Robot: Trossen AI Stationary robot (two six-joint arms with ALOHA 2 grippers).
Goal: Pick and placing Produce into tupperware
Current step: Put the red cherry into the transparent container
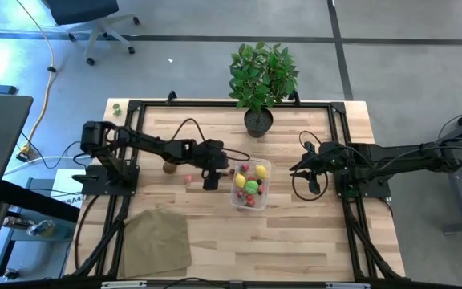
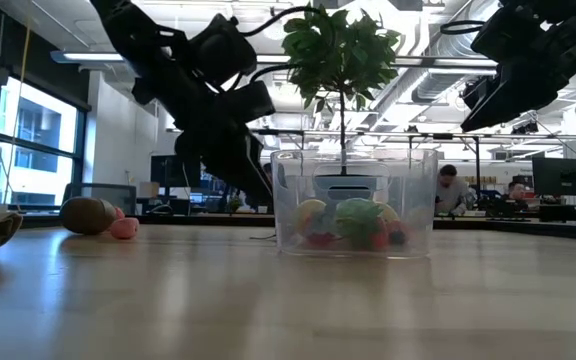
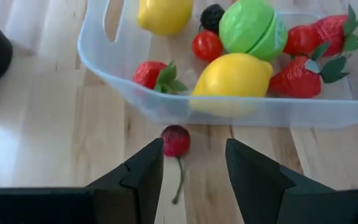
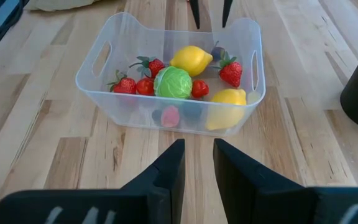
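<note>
Right beside the tupperware (image 1: 251,185), on its side toward the tan cloth (image 1: 155,239), the left gripper (image 3: 191,165) sits low over the wood with its fingers apart, and a small red cherry (image 3: 175,140) with a thin stem lies on the bare planks between the fingertips, just outside the container wall, not gripped. That tupperware is a clear, thin plastic tub with rounded corners, cut-out handles and no lid, sitting mid-table on the pale wooden table (image 1: 311,241). Inside it is a pile of smooth glossy toy produce: two yellow lemons (image 3: 232,74), a round green cabbage-looking piece (image 4: 173,82), a few bumpy red strawberries (image 3: 156,74) with green leaf caps, a little red tomato (image 3: 207,45) and something dark like a blackberry (image 3: 212,15). Farther out past the left gripper, a brown fuzzy kiwi (image 2: 87,214) and a small pink piece (image 2: 123,228) lie loose on the boards, well apart from the tub. On the tub's opposite side the right gripper (image 4: 197,158) hangs near it, fingers slightly apart and holding nothing. A leafy potted plant (image 1: 261,80) in a dark pot stands behind the tub near the table's back edge. Wood around the tub's near side is open all the way to the front edge, with only the cloth lying flat off toward the left arm's corner.
</note>
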